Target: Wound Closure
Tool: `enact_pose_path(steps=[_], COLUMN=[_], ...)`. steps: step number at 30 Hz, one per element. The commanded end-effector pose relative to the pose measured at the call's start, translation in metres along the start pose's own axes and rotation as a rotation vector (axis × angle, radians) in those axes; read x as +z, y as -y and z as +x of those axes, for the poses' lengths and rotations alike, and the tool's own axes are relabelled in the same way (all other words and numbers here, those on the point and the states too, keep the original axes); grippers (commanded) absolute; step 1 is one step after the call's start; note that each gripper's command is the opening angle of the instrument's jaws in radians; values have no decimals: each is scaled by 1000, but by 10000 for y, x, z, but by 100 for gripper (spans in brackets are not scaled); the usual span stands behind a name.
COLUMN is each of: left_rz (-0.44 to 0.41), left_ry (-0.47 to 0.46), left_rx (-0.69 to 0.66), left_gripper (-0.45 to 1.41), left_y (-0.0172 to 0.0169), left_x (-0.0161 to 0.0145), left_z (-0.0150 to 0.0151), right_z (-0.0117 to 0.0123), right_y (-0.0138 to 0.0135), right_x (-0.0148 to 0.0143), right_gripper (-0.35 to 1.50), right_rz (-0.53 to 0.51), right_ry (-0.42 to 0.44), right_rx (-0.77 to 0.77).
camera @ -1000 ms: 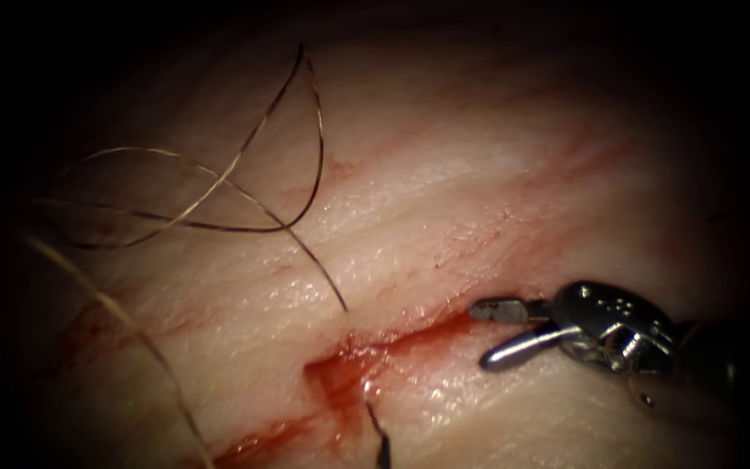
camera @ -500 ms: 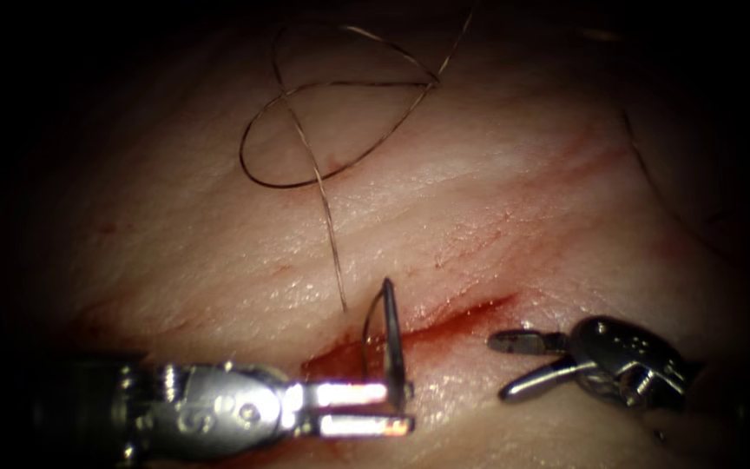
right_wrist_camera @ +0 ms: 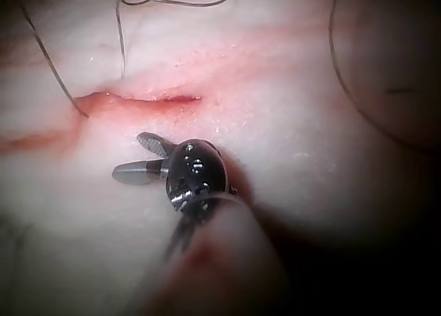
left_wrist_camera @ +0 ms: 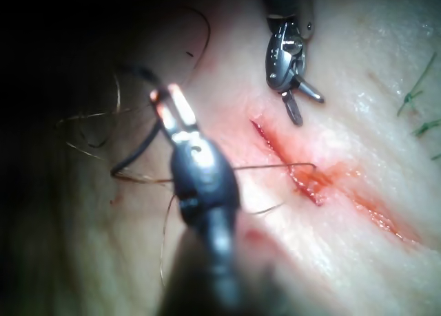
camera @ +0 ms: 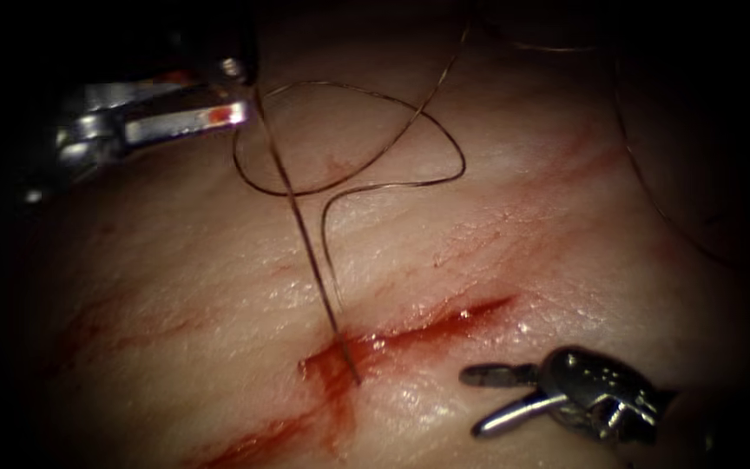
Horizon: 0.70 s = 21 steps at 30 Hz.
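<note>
My left tool (camera: 238, 113) is up and well off to the left of the cut (camera: 444, 326). Its jaws are closed on the needle (left_wrist_camera: 134, 154), which is clear of the tissue (camera: 496, 217). In the left wrist view the needle is a dark curve crossing the jaw tips (left_wrist_camera: 172, 102). I would guess the hold is somewhere along the middle of the curve, but I can't be sure.

A strand of thread (camera: 305, 234) runs straight from those jaws, down and to the right, into the red fluid (camera: 332, 373) at the left part of the cut. That line is what matters here: its long axis points from the cut toward my left tool. Any more pull along it would come from the left arm (the strand already looks tight to me). Slack thread lies in a loop (camera: 427, 130) on the tissue above the cut.

My right tool (camera: 490, 399) sits just beside the right end of the cut, on the near side. Its jaws are parted in a narrow V and hold nothing, which the right wrist view (right_wrist_camera: 141, 158) confirms. It is much the nearer of the two to the cut, yet it is apart from the tight strand.
</note>
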Motion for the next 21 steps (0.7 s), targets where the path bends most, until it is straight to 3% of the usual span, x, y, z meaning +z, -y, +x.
enact_pose_path(steps=[1,5,9,14,21], left_rz=[13,52,59,52,65], left_ry=[-5,0,7,2,27], left_rx=[0,8,22,38,24], left_gripper=[-45,-45,-45,-45,-45], left_y=[6,16,11,4,0], left_x=[-4,-28,-33,-40,-62], left_z=[-2,0,-10,-27,-49], right_z=[1,30,56,45,22], right_y=[4,6,-9,-35,-51], right_x=[16,29,54,86,102], right_gripper=[123,121,121,121,123], right_rz=[5,-7,-73,-153,-183], right_ry=[-5,-12,74,209,253], right_rx=[-18,-83,-176,-228,-256])
